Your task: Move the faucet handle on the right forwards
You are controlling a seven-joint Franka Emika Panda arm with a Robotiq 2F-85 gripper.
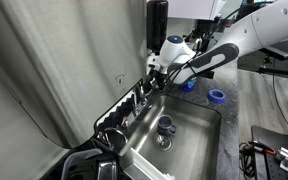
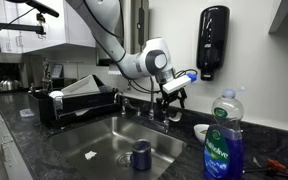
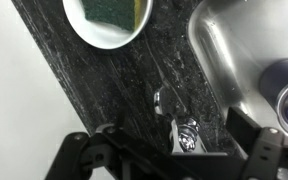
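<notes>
The faucet handle is a small shiny chrome lever on the black speckled counter beside the steel sink. In the wrist view it lies between my two dark fingers. My gripper is open, with one finger on each side of the handle; I cannot tell if they touch it. In both exterior views the gripper points down at the back rim of the sink, just above the handle. The other matching handle stands a little further along the rim.
A blue cup stands in the basin near the drain. A white dish with a green and yellow sponge sits close to the handle. A blue dish soap bottle, a dish rack, a wall soap dispenser and a blue tape roll are nearby.
</notes>
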